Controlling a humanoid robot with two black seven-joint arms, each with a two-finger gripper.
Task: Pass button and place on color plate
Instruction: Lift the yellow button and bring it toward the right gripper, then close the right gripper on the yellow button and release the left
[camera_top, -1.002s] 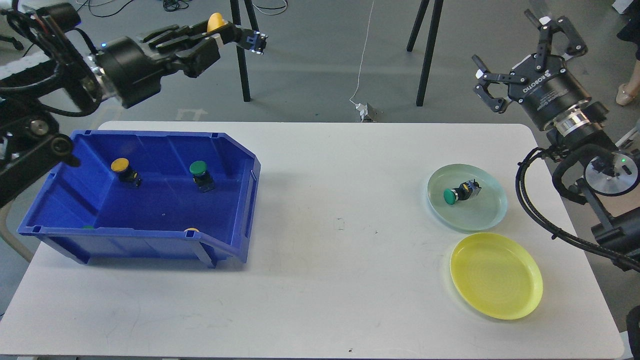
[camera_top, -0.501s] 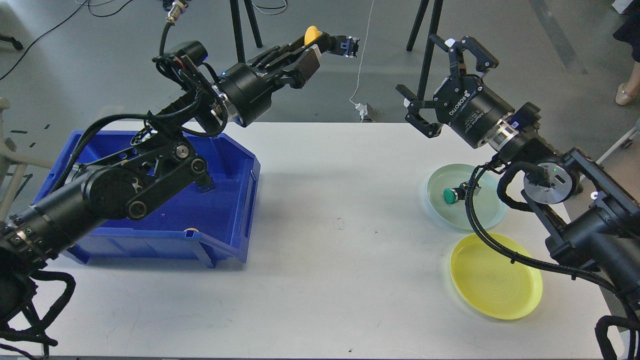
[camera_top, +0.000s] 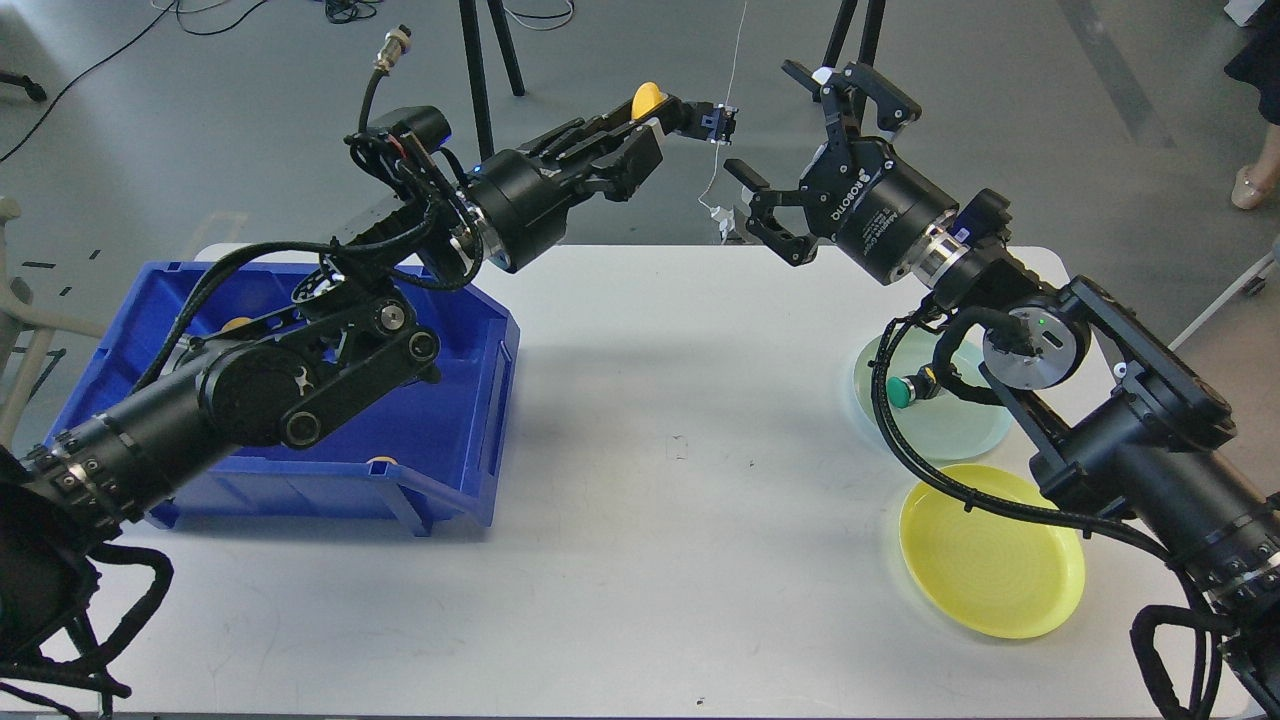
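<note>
Yellow-capped button (camera_top: 672, 108), pinched in my left gripper (camera_top: 668, 112), points lengthwise at my right gripper (camera_top: 790, 150), spread wide just beside it.

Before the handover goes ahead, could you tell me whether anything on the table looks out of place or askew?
Only one small thing: the green button on the pale green plate lies on its side, not upright. The yellow plate and the blue bin sit squarely on the table, and nothing looks spilled or damaged.
</note>
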